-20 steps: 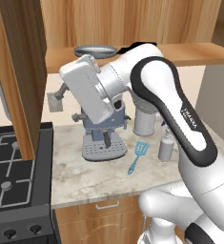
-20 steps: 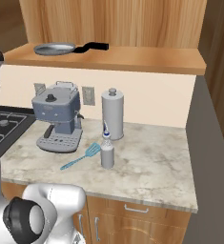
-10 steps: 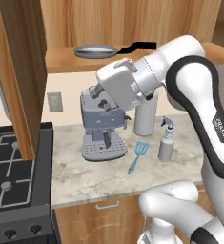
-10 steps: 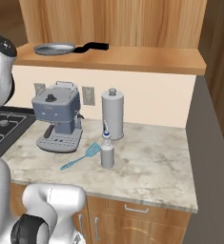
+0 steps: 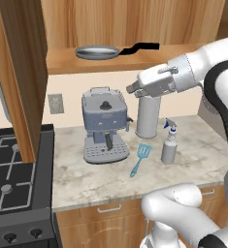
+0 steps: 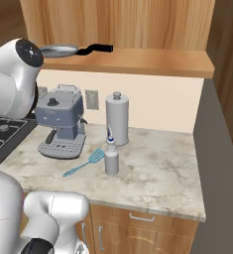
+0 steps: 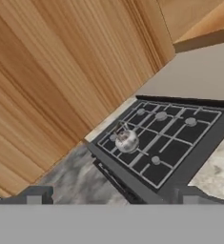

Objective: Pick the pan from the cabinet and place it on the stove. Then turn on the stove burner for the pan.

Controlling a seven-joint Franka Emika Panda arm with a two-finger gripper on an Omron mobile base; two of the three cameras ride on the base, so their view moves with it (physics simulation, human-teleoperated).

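Your pan point(image 5: 97, 52) sits on the open wooden shelf of the cabinet point(image 5: 135, 22), bowl to the left and its thin black handle pointing right along the shelf; from the right base view it lies at the shelf's left end point(image 6: 58, 49). Nothing touches it.

The gripper point(image 7: 111, 198) is not near it. Your arm's white wrist hangs in front of the tall grey canister point(image 5: 148, 116), below the shelf edge and to the right of the pan. In the hand view the two dark fingertips point(image 7: 35, 195) stand far apart near the lower corners, with nothing between them, so the fingers are wide and empty. That camera looks across at the stove point(image 7: 166, 143), tilted, with a small shiny round thing point(image 7: 127, 140) sitting on its grates and the brown wood of a cabinet side beside it.

On the marble counter point(image 5: 203, 155) below the shelf you have a crowd. The blue-grey coffee machine point(image 5: 105, 126) stands almost directly under the pan. Right of it is the canister against the wall, then a small spray bottle point(image 5: 169, 143) just in front of it. A blue spatula point(image 5: 138, 159) lies flat between the coffee machine and the bottle. A wall outlet point(image 5: 56, 103) shows to the left of the machine.

The stove point(image 5: 13, 179) sits at the counter's left end, its black grates and knobs in the left base view's lower corner, under a tall wooden panel point(image 5: 23, 68).
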